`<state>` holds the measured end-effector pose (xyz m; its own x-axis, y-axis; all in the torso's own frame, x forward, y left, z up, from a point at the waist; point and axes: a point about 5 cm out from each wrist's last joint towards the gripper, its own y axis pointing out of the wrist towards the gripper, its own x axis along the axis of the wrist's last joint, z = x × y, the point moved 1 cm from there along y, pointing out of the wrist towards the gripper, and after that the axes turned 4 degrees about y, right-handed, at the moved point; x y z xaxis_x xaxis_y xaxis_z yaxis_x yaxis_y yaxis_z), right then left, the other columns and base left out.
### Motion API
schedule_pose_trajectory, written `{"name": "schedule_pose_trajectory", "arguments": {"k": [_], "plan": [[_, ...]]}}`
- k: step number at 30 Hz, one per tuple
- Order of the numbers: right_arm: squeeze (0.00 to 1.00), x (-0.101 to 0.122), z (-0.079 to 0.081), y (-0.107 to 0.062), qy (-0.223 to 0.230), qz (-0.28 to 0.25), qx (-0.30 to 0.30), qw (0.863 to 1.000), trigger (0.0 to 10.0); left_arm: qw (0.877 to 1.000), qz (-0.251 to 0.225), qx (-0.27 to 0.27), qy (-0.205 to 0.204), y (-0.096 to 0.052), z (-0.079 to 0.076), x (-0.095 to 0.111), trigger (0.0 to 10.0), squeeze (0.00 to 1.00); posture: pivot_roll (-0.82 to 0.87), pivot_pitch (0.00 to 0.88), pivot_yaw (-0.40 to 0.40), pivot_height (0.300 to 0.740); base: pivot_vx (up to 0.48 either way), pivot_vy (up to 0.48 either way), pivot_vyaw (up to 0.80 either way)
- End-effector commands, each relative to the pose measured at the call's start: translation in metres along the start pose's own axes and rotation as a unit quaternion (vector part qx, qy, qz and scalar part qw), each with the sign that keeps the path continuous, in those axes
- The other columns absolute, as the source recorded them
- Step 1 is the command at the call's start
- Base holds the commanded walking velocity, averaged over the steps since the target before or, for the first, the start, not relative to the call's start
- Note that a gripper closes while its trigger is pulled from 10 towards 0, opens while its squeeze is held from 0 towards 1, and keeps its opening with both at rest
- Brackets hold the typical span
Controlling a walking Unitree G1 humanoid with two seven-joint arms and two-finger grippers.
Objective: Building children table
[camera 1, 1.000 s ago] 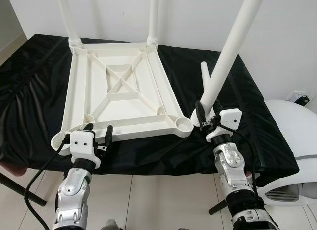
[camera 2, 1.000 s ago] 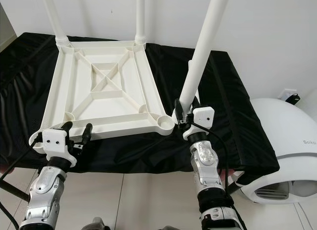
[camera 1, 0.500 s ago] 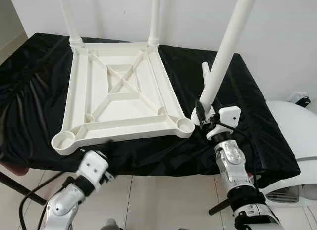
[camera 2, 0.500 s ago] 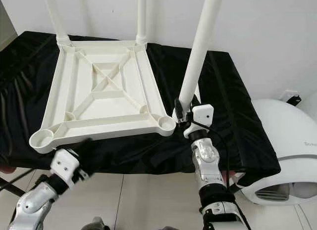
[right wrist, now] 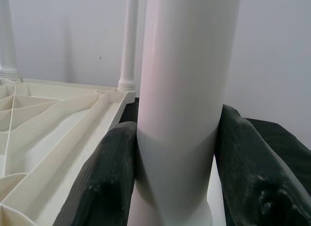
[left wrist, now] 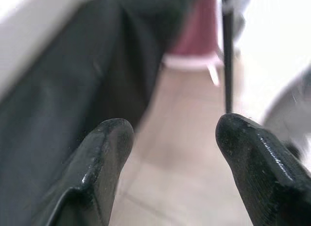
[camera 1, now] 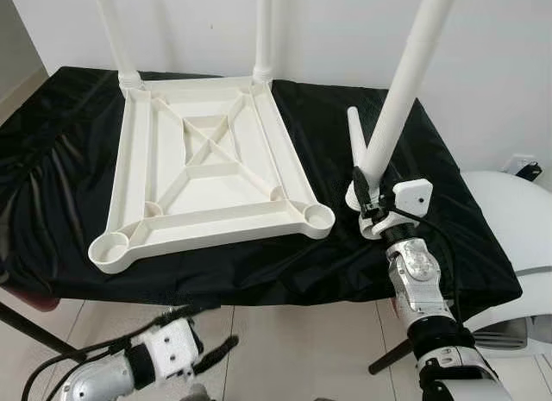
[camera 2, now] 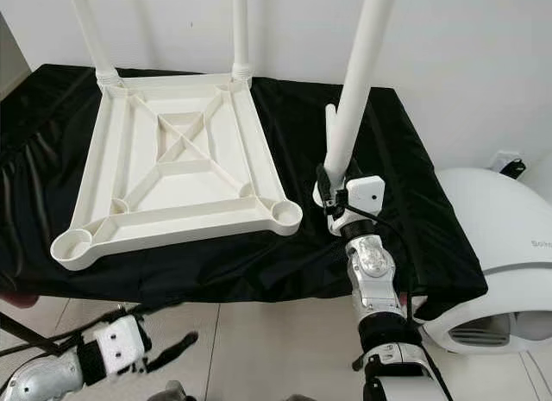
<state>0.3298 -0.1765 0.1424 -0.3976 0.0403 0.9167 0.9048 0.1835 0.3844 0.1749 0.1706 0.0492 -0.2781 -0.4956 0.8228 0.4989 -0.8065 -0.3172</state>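
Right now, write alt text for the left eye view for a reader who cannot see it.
The right gripper holds a white table leg upright beside an upside-down white tabletop on a black-draped table. Two legs already stand at the tabletop's far corners, and a fourth leg lies on the cloth. The left gripper hangs low over the floor.

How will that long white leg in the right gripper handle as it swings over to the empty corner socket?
The table leg looks like a stiff, hollow plastic tube, probably light. The right gripper pinches it near its lower end, so its tall upper length may lever and tilt. Its smooth round surface could twist between the fingers.
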Motion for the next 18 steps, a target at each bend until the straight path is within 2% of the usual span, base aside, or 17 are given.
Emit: {"name": "schedule_pose_trajectory", "arguments": {"k": [1, 2, 5, 7, 9, 15, 16, 17, 18], "plan": [[0.00, 0.004, -0.002, 0.003, -0.004, -0.015, -0.003, 1.000, 10.0, 0.999, 0.036, -0.033, -0.006, -0.005, -0.014, -0.017, 10.0, 0.00, 0.06, 0.000, 0.002, 0.740, 0.000, 0.000, 0.00], [0.00, 0.004, -0.002, 0.003, -0.004, -0.015, -0.003, 1.000, 10.0, 0.999, 0.036, -0.033, -0.006, -0.005, -0.014, -0.017, 10.0, 0.00, 0.06, 0.000, 0.002, 0.740, 0.000, 0.000, 0.00], [0.00, 0.005, 0.000, 0.006, -0.002, -0.019, -0.004, 1.000, 10.0, 0.994, 0.092, -0.047, -0.043, -0.009, -0.025, -0.045, 10.0, 0.00, 0.06, 0.000, 0.006, 0.740, 0.000, 0.000, 0.00], [0.00, 0.006, 0.000, 0.006, -0.001, -0.021, -0.004, 1.000, 10.0, 0.992, 0.103, -0.045, -0.051, -0.010, -0.027, -0.050, 10.0, 0.00, 0.06, 0.000, 0.006, 0.740, 0.000, 0.000, 0.00], [0.00, 0.007, 0.002, 0.007, 0.001, -0.024, -0.005, 1.000, 10.0, 0.987, 0.135, -0.036, -0.081, -0.011, -0.033, -0.064, 10.0, 0.00, 0.05, 0.000, 0.007, 0.740, 0.000, 0.000, 0.00], [0.00, 0.007, 0.004, 0.010, 0.004, -0.028, -0.007, 1.000, 10.0, 0.975, 0.181, -0.016, -0.124, -0.009, -0.044, -0.082, 10.0, 0.00, 0.05, 0.000, 0.009, 0.740, 0.000, 0.000, 0.00], [0.00, 0.008, 0.005, 0.010, 0.007, -0.030, -0.007, 1.000, 10.0, 0.967, 0.202, 0.005, -0.156, -0.006, -0.048, -0.091, 10.0, 0.00, 0.04, 0.000, 0.009, 0.740, 0.000, 0.000, 0.00], [0.00, 0.008, 0.005, 0.010, 0.007, -0.030, -0.007, 1.000, 10.0, 0.967, 0.202, 0.005, -0.156, -0.006, -0.048, -0.091, 10.0, 0.00, 0.04, 0.000, 0.009, 0.740, 0.000, 0.000, 0.00], [0.00, 0.008, 0.007, 0.011, 0.010, -0.032, -0.007, 0.999, 10.0, 0.955, 0.228, 0.024, -0.186, -0.002, -0.053, -0.099, 10.0, 0.00, 0.04, 0.000, 0.014, 0.740, 0.000, 0.000, 0.00]]}}
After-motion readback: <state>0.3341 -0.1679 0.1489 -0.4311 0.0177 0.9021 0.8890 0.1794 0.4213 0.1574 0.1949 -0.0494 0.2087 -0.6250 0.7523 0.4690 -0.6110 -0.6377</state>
